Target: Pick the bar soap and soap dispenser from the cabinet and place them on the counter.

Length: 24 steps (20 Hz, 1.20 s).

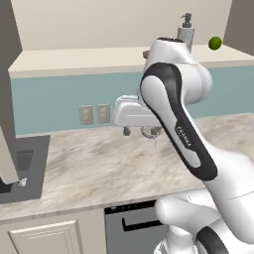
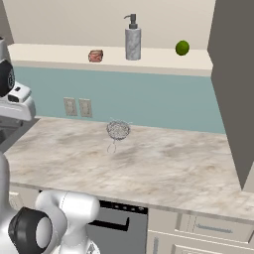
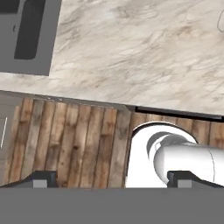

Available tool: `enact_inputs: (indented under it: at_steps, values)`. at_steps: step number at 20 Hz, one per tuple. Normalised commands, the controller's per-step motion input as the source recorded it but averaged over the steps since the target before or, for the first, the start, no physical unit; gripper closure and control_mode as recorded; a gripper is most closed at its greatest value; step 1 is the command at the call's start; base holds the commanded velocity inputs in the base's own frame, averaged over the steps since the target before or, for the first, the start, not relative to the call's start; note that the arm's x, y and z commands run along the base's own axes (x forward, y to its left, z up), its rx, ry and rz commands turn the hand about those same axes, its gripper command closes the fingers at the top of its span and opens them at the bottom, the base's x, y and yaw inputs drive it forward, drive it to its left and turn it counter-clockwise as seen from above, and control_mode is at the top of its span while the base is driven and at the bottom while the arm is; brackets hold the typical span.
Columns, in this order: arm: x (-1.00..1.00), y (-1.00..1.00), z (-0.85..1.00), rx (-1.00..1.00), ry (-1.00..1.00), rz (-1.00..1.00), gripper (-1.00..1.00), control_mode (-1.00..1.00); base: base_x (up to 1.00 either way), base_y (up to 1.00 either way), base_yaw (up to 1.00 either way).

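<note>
The grey speckled soap dispenser [image 2: 132,42] stands upright on the cream cabinet shelf [image 2: 54,52], also seen past my arm [image 1: 186,31]. The small reddish-brown bar soap [image 2: 95,55] lies on the shelf to its left; in the left base view my arm covers most of it. My gripper [image 3: 113,181] is open with nothing between its widely spaced fingertips [image 3: 43,179]. It hangs well below the shelf and points down over the floor in front of the marbled counter [image 1: 89,163]. The white hand [image 1: 130,111] sits in front of the counter.
A green lime [image 2: 182,47] rests on the shelf right of the dispenser. A wire-mesh ball [image 2: 118,130] stands on the counter by the wall. Open cabinet doors hang at the sides [image 1: 7,109] [image 2: 233,89]. The dark sink [image 1: 22,166] is at the left end.
</note>
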Motion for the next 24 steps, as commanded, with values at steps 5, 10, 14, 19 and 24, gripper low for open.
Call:
enact_inputs:
  at_steps: [5,10,14,19,24]
  values:
    - [0.00,-0.21,-0.07,-0.09,-0.16,-0.07,-1.00,-1.00,0.00,0.00,0.00]
    - [0.02,-0.21,-0.11,-0.02,-0.18,-0.04,-1.00,-1.00,0.00,0.00,0.00]
    - [0.00,-0.23,-0.06,0.00,-0.16,-0.04,-1.00,-1.00,0.00,0.00,0.00]
    - [0.02,-0.26,-0.03,0.01,-0.14,-0.08,-1.00,-1.00,0.00,0.00,0.00]
    - [0.07,-0.30,0.01,0.02,-0.01,-0.13,-1.00,-1.00,0.00,0.00,0.00]
